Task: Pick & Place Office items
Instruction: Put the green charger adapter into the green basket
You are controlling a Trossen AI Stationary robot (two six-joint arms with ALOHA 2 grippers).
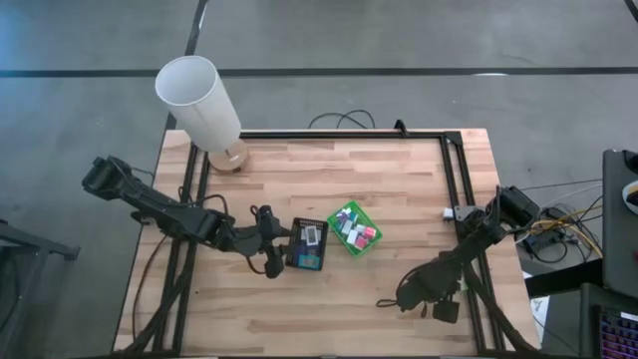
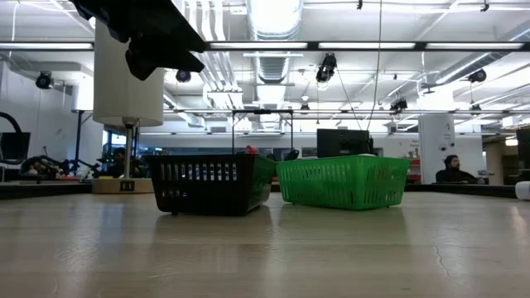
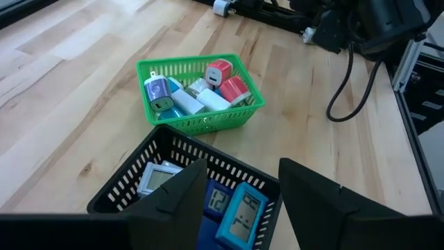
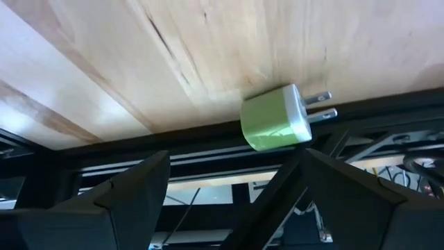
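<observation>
Right hand [image 4: 236,158] open and empty, low over the edge of the table [image 4: 208,55]. Green charger [image 4: 276,119] flat on the wood, just beside the black rail [image 4: 173,142], ahead of the hand and right of the centre of the gap between its fingers. Long axis, body to prongs, along the rail, so roughly in line from one finger to the other, prongs toward one of them. Probably calls for a short reach forward and down, perhaps with a wrist turn to pinch the flat sides rather than the prongs. Left hand [image 3: 243,170] open and empty too, above the black basket [image 3: 125,187], with the green basket [image 3: 149,69] beyond; right arm farther off.
</observation>
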